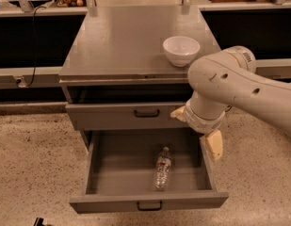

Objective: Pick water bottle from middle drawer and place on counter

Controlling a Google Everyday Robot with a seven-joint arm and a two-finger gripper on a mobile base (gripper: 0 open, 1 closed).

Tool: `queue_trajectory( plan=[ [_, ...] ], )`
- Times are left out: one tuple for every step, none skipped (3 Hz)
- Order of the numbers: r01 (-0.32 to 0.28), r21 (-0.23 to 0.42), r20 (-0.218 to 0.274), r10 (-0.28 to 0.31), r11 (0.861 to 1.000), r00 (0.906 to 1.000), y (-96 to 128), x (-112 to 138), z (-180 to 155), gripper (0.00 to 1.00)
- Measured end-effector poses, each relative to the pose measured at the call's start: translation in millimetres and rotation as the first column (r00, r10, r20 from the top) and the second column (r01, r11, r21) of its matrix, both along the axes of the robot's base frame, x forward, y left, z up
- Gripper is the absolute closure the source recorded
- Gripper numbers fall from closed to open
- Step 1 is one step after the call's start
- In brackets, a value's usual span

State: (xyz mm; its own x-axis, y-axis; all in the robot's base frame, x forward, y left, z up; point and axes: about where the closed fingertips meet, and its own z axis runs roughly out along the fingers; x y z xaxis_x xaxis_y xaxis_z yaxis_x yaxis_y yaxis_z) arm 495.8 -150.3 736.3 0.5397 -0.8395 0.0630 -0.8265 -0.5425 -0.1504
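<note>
Camera view: we look down on a grey cabinet; the middle drawer (121, 171) stands pulled open at the lower centre of the frame, below a closed drawer front (112, 116)
Step in hand: the reach toward the drawer; we judge the pick not yet begun, since the bottle lies untouched
Gripper: the gripper (213, 145) hangs right of centre, over the drawer's right wall; it is apart from the bottle, up and to its right; it is open
Water bottle: the water bottle (163, 168) lies on its side on the drawer floor, right of the middle; cap toward the back, base toward the front; it touches no wall
Look: small, clear, crinkly plastic; a white-and-red label band; a pale cap; we expect it to be light and apt to roll
Next move: we judge the gripper must go left and down into the drawer, straddle the bottle across its width, then close gently
Counter: the counter (126, 41) fills the upper centre; a white bowl (181, 50) sits near its right front corner; the bottle should go left of it
</note>
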Motion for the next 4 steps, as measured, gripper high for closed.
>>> queue_trajectory(
  plan=[
    [-0.097,0.033,-0.028,0.098,0.995,0.9948,17,12,-48,0.00],
    [-0.268,0.107,0.014,0.268,0.957,0.9632,38,7,-112,0.00],
    [-0.314,0.124,0.087,0.305,0.941,0.9484,46,18,-112,0.00],
    [-0.341,0.138,0.061,0.336,0.930,0.9399,59,22,-134,0.00]
  ],
)
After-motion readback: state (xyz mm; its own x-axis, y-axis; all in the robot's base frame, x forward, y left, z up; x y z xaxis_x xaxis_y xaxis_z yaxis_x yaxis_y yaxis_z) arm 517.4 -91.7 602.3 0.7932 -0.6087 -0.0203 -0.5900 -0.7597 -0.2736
